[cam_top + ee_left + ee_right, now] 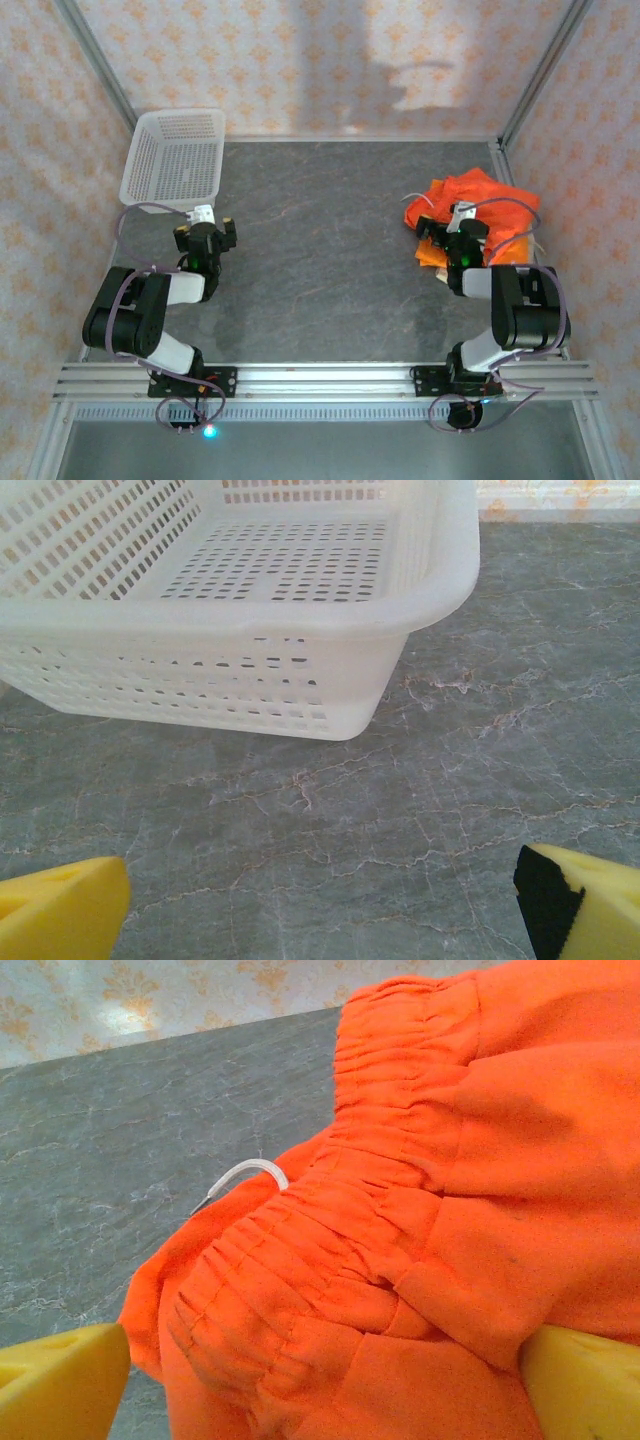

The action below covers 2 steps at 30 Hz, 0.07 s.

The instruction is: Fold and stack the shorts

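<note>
A crumpled heap of bright orange shorts (478, 205) lies at the right of the dark table. In the right wrist view the gathered elastic waistband of the shorts (400, 1240) sits close up, with a white drawstring tip (243, 1173) poking out at its left. My right gripper (455, 238) hovers at the heap's near edge. It is open (320, 1395), its yellow fingertips (60, 1385) wide apart with orange cloth bunched between and below them, not pinched. My left gripper (207, 235) stands open (320, 920) over bare table just in front of the basket, nothing between its fingertips (60, 910).
A white plastic mesh basket (172, 155) sits at the back left, holding nothing; its near wall (240, 680) is a short way ahead of my left fingers. Patterned walls and metal posts (95, 55) enclose the table (320, 250), whose middle is bare stone.
</note>
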Motion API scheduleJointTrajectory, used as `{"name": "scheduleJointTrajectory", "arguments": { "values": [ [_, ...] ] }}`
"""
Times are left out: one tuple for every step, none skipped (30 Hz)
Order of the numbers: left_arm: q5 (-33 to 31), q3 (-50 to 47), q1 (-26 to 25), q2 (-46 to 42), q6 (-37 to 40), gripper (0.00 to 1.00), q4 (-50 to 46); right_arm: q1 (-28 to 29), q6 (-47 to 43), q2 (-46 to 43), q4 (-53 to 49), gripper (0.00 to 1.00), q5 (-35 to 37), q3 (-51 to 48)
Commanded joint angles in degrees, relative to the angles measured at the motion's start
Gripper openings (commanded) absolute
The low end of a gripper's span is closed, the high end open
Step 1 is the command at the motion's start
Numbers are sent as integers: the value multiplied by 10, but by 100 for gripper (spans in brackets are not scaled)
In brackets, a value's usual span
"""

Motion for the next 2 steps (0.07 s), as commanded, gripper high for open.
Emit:
{"name": "scheduleJointTrajectory", "arguments": {
  "values": [
    [0,9,5,-7,-1,100,-2,4,5,3,4,99,14,-3],
    [0,9,5,-7,0,100,-2,4,5,3,2,99,14,-3]
  ]
}}
